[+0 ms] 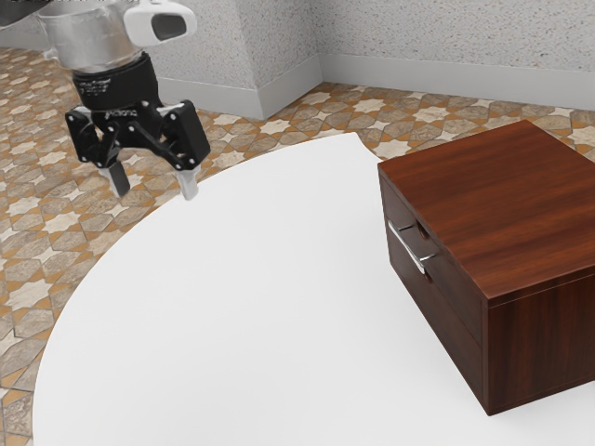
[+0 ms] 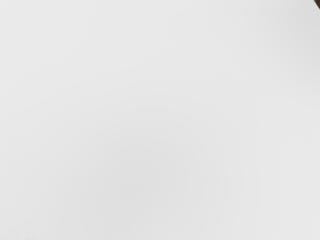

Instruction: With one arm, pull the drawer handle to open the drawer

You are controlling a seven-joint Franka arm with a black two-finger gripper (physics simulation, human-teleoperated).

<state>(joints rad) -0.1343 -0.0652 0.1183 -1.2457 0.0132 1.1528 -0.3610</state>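
Arm: the silver and white arm comes in from the exterior view's upper left and points its hand almost straight down.
Hand: the black gripper hangs in the air above the far edge of the table, at the exterior view's left.
Hand state: the two fingers stand wide apart with nothing between them.
Finger tilt: the fingertips point down at the table and do not touch it.
Writing: there are small white letters on the black body of the hand, but they are too small to read.
Wrist view: the camera on the hand looks down at the plain white top of the table.
Box: a dark brown wooden cabinet sits on the table at the exterior view's right.
Drawer: the drawer is the top part of the side that faces the exterior view's left. Its front looks flat with the box, so it looks closed.
Handle: the drawer handle is a thin silver bar on the drawer front.
Handle's long way: it lies level along the drawer front, from the far end to the near end, and it sticks out toward the exterior view's left.
Gap: the hand is well apart from the handle, with bare white table between them.
Room: brown and cream patterned floor lies around the table, with a grey speckled wall behind.
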